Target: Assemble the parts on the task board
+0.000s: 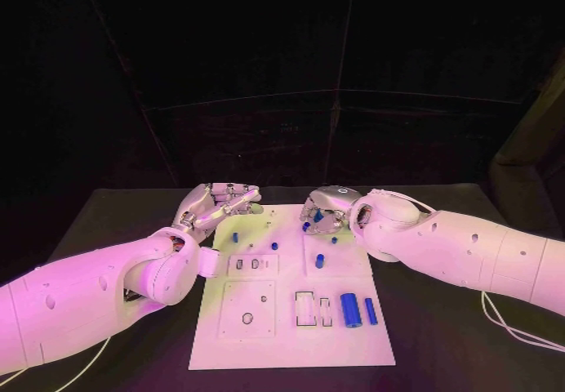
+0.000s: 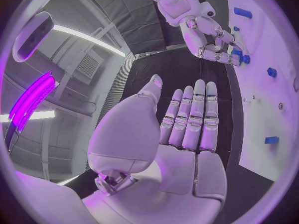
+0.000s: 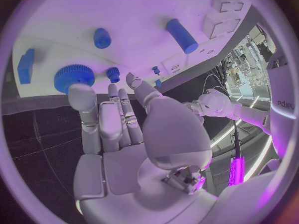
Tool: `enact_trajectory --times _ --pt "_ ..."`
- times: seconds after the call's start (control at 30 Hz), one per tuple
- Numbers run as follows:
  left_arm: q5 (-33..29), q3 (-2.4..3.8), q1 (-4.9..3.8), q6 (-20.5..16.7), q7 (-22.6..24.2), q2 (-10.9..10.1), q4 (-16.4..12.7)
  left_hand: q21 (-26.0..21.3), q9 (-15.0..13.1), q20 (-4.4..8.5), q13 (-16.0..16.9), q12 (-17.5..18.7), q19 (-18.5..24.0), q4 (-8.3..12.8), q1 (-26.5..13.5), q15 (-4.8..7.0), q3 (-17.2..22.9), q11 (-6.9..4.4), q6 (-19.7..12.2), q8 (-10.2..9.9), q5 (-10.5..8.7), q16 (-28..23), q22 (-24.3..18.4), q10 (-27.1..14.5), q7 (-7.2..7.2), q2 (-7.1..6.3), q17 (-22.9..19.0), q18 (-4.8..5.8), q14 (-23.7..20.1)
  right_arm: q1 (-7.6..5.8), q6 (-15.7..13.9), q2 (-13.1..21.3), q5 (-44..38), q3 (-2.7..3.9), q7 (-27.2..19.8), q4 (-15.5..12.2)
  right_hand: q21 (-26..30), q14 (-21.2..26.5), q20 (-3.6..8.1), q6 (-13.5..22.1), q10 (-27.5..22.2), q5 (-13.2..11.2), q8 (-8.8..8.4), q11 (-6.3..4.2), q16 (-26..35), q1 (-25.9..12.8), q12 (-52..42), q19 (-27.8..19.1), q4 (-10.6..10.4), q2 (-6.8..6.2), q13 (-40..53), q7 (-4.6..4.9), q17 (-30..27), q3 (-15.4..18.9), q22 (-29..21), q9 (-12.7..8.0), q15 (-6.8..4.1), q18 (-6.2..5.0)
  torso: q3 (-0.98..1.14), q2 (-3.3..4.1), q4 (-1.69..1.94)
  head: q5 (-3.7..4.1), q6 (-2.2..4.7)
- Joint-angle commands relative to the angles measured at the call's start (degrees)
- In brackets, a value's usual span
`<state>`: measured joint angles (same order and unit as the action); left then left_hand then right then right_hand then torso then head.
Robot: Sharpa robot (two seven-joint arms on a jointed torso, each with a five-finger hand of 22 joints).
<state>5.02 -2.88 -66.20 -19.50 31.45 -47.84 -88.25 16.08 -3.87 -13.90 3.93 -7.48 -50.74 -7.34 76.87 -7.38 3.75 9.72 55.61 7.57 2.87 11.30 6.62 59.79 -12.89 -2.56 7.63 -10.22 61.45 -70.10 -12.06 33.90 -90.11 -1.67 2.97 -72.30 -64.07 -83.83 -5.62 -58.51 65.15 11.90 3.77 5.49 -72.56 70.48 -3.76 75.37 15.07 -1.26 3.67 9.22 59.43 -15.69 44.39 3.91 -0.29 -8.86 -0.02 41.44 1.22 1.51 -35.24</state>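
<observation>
Left hand (image 2: 187, 129) empty, fingers straight, right hand (image 1: 330, 210) empty, hiding task board (image 1: 295, 343) top.

Left hand (image 1: 218, 204) is reaching forward from a bent white arm, palm open, fingers (image 2: 194, 115) lying straight and side by side, thumb set apart, holding nothing. Right hand (image 1: 326, 209) is hovering opposite, fingers (image 3: 102, 122) curled unevenly and the thumb alongside them, also grasping nothing.

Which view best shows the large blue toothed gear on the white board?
The right wrist view: the large blue toothed gear lies unobstructed beyond the right hand, its teeth distinct. In the head view the right hand covers that area. I cannot make it out in the left wrist view.
</observation>
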Motion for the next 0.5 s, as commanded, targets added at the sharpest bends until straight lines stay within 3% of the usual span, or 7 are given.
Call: enact_trajectory --times 0.03,0.5 --pt "0.4 0.05 -0.08 0.8 0.0 -0.1 -0.3 0.0 0.1 0.06 -0.1 0.3 -0.4 0.4 -0.5 0.06 0.0 0.0 0.4 -0.2 -0.1 -0.4 -0.1 0.5 0.09 -0.12 0.1 -0.35 0.3 -0.16 2.8 -0.3 -1.8 0.06 2.0 0.4 -0.4 -2.3 -0.05 0.4 -0.5 0.0 -0.18 -0.02 -0.5 0.0 0.2 0.5 0.1 -0.12 0.0 -0.1 0.2 -0.5 0.4 -0.1 0.4 1.05 -0.01 0.08 0.05 0.0 -0.19" --pt "0.4 0.06 -0.1 1.1 -0.3 -0.6 -0.6 0.0 0.1 0.06 -0.1 0.4 -0.4 0.4 -0.5 0.05 0.0 0.01 0.4 -0.2 -0.1 -0.4 -0.1 0.5 0.08 -0.14 0.1 -0.34 0.3 -0.17 2.9 -1.4 -3.5 0.06 3.1 1.4 -1.3 -2.1 -0.14 0.3 -0.9 -0.7 -0.07 0.01 -1.1 0.3 0.1 0.6 -0.1 0.47 0.0 -0.1 0.5 -1.7 1.1 0.0 0.45 1.11 0.05 0.26 0.06 -0.44 -0.7"
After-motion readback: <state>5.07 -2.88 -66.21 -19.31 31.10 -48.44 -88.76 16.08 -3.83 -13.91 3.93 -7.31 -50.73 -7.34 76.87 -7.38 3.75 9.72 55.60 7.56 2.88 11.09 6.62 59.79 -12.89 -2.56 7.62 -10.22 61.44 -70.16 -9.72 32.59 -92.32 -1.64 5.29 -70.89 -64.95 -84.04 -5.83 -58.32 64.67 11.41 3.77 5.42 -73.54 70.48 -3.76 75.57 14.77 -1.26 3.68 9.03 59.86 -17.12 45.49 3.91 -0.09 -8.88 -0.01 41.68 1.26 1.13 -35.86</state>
